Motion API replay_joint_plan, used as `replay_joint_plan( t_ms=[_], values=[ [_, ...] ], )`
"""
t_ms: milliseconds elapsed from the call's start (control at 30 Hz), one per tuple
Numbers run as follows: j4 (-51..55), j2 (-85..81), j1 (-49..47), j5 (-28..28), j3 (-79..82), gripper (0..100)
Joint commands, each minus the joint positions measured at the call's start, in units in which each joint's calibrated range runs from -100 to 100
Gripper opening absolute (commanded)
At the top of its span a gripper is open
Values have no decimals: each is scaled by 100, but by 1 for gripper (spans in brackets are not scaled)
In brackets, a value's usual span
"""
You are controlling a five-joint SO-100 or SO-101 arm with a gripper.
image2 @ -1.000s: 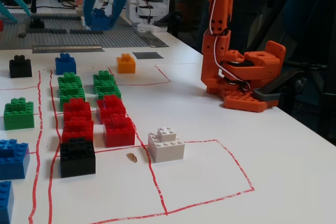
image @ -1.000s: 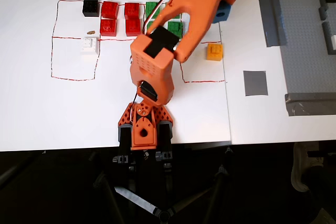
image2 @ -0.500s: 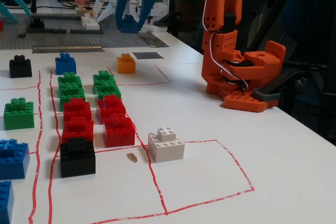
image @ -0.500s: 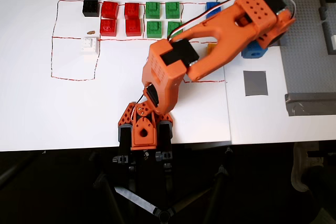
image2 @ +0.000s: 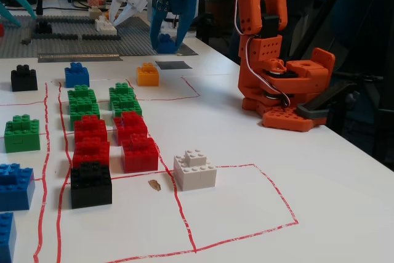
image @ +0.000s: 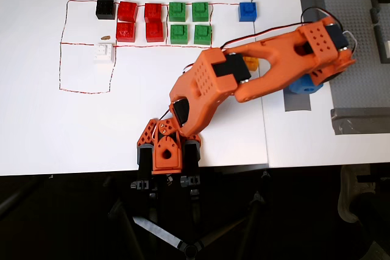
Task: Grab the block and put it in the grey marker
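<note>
Gripper (image2: 167,36) at upper middle of the fixed view was clamped on the block (image2: 165,43), above the table. Orange brick (image2: 148,74) sat just left of the grey marker (image2: 173,64); marker lay bare.

Text on the bricks: you will find none readable in either view.
Text on the arm: none; its orange shells carry no readable brand or number.
Text on the worktop (image: 36,138): none; you see only hand-drawn red outlines (image2: 184,214), which form no letters or digits.
Labels, signs, numbers in the background of the fixed view: none you can read; it is too blurred.
</note>
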Motion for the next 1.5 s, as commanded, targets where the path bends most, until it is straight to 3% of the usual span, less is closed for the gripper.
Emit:
replay_joint_plan(
  t_ms=[0, 533, 800, 933, 1300, 1467],
  values=[
    [-125, -223, 295, 107, -634, 0],
    [-378, 270, 636, 244, -724, 2],
    [-239, 201, 819, 488, -534, 29],
    [79, 157, 869, 591, -570, 36],
    [1385, -119, 420, 313, -1596, 38],
    [1801, -421, -21, -44, -2032, 32]
  ],
)
